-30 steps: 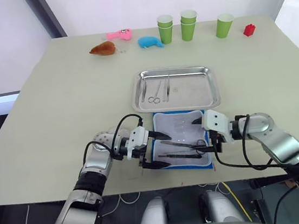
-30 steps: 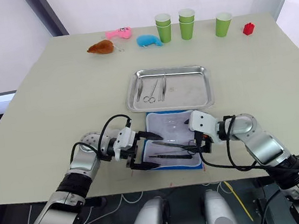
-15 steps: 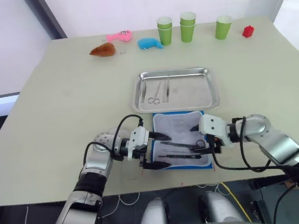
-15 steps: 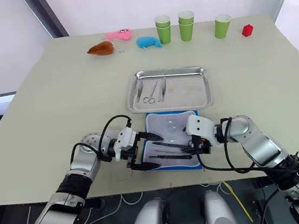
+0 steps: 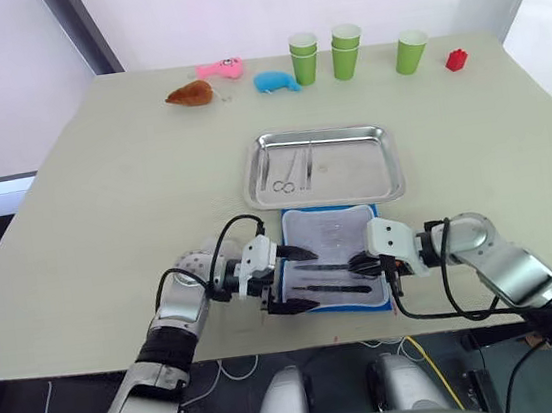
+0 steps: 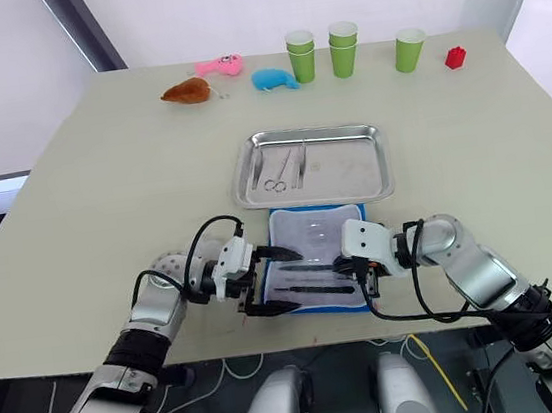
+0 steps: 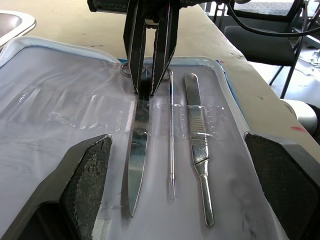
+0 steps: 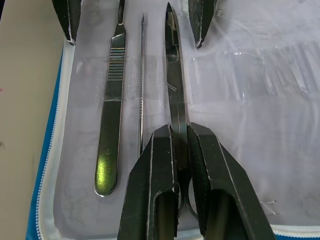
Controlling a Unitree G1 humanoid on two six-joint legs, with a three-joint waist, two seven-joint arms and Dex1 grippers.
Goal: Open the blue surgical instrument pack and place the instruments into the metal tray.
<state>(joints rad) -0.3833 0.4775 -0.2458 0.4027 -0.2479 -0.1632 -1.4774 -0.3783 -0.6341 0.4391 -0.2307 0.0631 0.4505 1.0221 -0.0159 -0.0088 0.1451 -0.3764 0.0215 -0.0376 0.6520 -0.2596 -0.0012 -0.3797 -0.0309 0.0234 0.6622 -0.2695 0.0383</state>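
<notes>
The blue surgical instrument pack (image 5: 334,258) lies open just near of the metal tray (image 5: 323,165), where the right gripper (image 8: 179,150) is clamped on one of the instruments (image 8: 175,95) while the left gripper (image 5: 295,279) stands spread wide over the pack's left edge.

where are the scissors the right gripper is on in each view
left eye view: scissors low in the blue surgical instrument pack, at the right gripper.
right eye view: same spot.
left wrist view: blades pointing at the camera.
right wrist view: between its own fingers.
Shared landmark: the thin probe lying alongside.
</notes>
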